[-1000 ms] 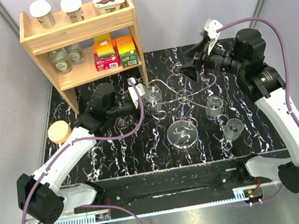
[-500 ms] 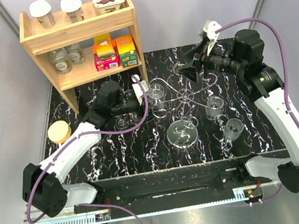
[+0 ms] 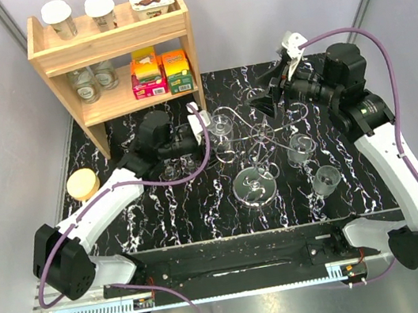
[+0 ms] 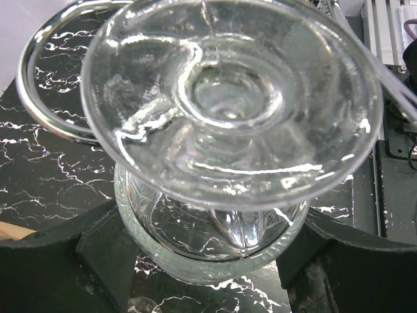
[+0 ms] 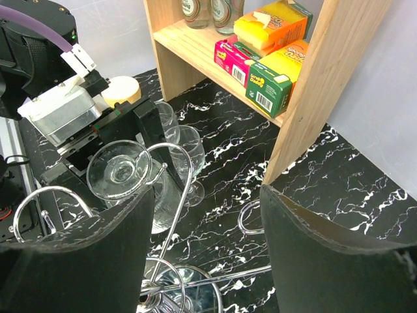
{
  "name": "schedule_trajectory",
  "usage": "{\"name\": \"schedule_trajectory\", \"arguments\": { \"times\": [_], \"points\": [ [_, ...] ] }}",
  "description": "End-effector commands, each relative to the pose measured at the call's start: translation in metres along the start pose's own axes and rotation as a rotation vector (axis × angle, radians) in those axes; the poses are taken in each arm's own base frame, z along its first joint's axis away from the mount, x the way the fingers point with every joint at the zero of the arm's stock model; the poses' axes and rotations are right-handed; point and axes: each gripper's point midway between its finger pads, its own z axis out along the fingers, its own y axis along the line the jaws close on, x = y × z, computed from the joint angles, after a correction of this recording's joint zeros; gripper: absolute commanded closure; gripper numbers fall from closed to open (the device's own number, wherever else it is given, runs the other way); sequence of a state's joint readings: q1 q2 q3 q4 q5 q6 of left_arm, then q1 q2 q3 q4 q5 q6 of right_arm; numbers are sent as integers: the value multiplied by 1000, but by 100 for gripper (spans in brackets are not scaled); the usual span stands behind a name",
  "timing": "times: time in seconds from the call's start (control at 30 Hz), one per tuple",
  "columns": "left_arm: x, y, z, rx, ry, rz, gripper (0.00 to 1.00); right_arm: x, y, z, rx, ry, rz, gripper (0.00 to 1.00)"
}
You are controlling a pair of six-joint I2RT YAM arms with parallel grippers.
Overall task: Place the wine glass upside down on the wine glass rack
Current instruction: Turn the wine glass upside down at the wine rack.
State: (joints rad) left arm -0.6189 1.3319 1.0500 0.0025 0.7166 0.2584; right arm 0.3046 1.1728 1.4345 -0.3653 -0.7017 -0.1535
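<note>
The wine glass (image 3: pixel 220 129), gripped by its bowl in the left end effector (image 4: pixel 202 251), has moved in from the left and its foot now reaches a scroll arm of the rack (image 3: pixel 258 136). Sliding the foot onto that arm looks like the next step. The right end effector (image 3: pixel 267 97) hangs wide and empty behind the rack.

Top view looking down, wrist views close, both seemingly sharing wine glass (image 4: pixel 228 111)

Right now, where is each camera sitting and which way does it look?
Top: above, behind, looking down at the table; left arm and right arm show.
Left wrist: on its arm, facing the wine glass foot; left pincer shows.
Right wrist: on its arm, facing the wooden shelf; right pincer shows.
Shared: both wrists see the wine glass.
</note>
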Motion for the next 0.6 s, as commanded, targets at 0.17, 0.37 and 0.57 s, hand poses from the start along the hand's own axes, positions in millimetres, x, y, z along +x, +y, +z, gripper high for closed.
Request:
{"name": "schedule_trajectory", "arguments": {
  "times": [0.17, 0.37, 0.57],
  "points": [
    [-35, 0, -3, 6, -90, 198, 100, -4, 1, 0, -26, -19, -22, 29],
    [-28, 4, -1, 0, -87, 221, 100, -1, 2, -1, -33, -14, -17, 29],
    [-25, 9, 1, -12, -99, 230, 100, 3, 1, 1, -38, -10, -9, 29]
  ]
}}
